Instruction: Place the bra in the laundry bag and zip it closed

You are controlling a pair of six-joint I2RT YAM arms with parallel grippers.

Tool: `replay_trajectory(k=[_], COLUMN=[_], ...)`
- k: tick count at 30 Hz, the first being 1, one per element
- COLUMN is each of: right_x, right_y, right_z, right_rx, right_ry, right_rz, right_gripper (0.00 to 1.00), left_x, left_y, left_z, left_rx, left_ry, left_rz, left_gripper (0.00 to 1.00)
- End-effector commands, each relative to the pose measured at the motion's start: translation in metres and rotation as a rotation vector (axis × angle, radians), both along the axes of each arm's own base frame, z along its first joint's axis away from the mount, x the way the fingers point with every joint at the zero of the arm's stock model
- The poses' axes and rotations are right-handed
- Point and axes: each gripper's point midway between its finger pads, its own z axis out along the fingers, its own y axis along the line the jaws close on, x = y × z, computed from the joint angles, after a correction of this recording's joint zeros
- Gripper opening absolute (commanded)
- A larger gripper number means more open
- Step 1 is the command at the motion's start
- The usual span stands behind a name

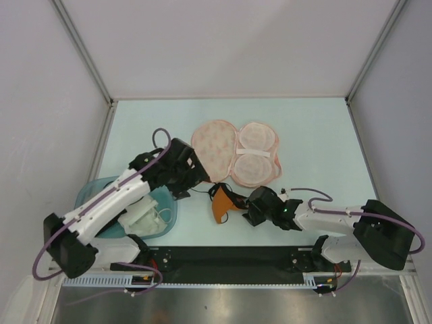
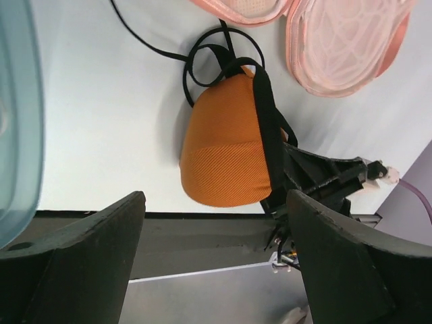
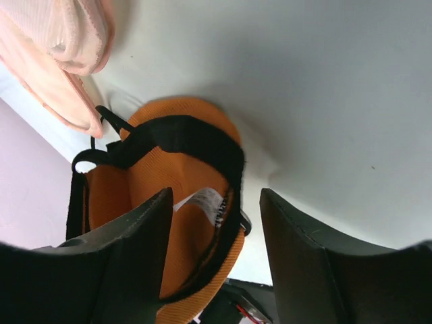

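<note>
Bra [image 1: 221,206], orange with black straps, lies folded on the pale table [image 1: 317,148] near its front edge, not in the bag. The pink laundry bag [image 1: 236,154] lies spread open at 12 o'clock from the bra, just beyond it, both halves flat and lining up. The right gripper [image 1: 244,208] comes in low from 3 o'clock. Its fingers [image 3: 297,256] are partly apart and straddle the bra's black-trimmed edge, with a gap showing on either side, so nothing is pinched. The left gripper [image 1: 183,194] hangs at 10 o'clock from the bra, spread wide and holding nothing. At 9 o'clock sits a teal tub [image 1: 91,192] with a white garment [image 1: 145,216] inside.
</note>
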Motion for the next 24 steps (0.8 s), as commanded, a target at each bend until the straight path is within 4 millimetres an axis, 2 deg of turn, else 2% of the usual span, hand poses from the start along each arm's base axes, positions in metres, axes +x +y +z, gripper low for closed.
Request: replay_trajectory(k=[1,2,3,4,6,7,9,11,12,13,14,16,17,19,20,21,22,24], right_x=[0.004,0.007,0.001,-0.003,-0.001,-0.004,-0.002,0.002,0.003,0.006,0.004,0.005,0.004,-0.001,0.0,0.0,-0.007,-0.007], right_y=[0.015,0.012,0.017,0.012,0.004,-0.001,-0.01,-0.017,-0.02,-0.02,-0.021,-0.022,-0.023,-0.023,-0.026,-0.031,-0.026,-0.029], right_z=[0.015,0.017,0.024,0.021,0.03,0.027,0.032,0.046,0.052,0.074,0.08,0.104,0.127,0.149,0.172,0.177,0.185,0.207], right_rx=[0.0,-0.037,-0.049,-0.113,-0.173,-0.247,-0.311,-0.397,-0.426,-0.405,-0.475,-0.492,-0.47,-0.529,-0.53,-0.581,-0.547,-0.549], right_ry=[-0.101,-0.144,-0.173,-0.201,-0.276,-0.327,-0.382,-0.515,-0.553,-0.639,-0.73,-0.854,-0.944,-1.094,-1.161,-1.198,-1.246,-1.315], right_rz=[0.056,0.057,0.091,0.138,0.161,0.244,0.302,0.434,0.468,0.48,0.599,0.641,0.662,0.783,0.775,0.82,0.877,0.894], right_gripper=[0.54,0.48,0.43,0.4,0.26,0.21,0.1,0.01,0.0,0.0,0.0,0.0,0.0,0.0,0.0,0.0,0.0,0.0], left_x=[-0.005,-0.004,-0.005,-0.008,-0.008,-0.011,-0.015,-0.021,-0.022,-0.026,-0.027,-0.029,-0.031,-0.033,-0.038,-0.039,-0.043,-0.051], left_y=[0.027,0.027,0.023,0.023,0.017,0.014,0.009,0.006,0.005,0.002,0.0,-0.002,-0.005,-0.009,-0.017,-0.021,-0.027,-0.038], left_z=[0.017,0.017,0.023,0.035,0.043,0.049,0.066,0.084,0.089,0.095,0.105,0.115,0.118,0.121,0.13,0.132,0.136,0.151], left_rx=[0.016,0.017,-0.014,-0.054,-0.102,-0.133,-0.195,-0.235,-0.242,-0.263,-0.27,-0.289,-0.301,-0.315,-0.363,-0.383,-0.411,-0.484], left_ry=[-0.138,-0.188,-0.23,-0.295,-0.4,-0.432,-0.534,-0.61,-0.634,-0.652,-0.695,-0.728,-0.743,-0.76,-0.788,-0.801,-0.816,-0.865], left_rz=[-0.008,-0.061,-0.101,-0.133,-0.215,-0.243,-0.304,-0.361,-0.379,-0.41,-0.443,-0.474,-0.5,-0.533,-0.576,-0.605,-0.646,-0.726], left_gripper=[0.9,0.89,0.89,0.89,0.89,0.89,0.9,0.91,0.91,0.92,0.92,0.93,0.94,0.96,0.96,0.97,0.98,0.99])
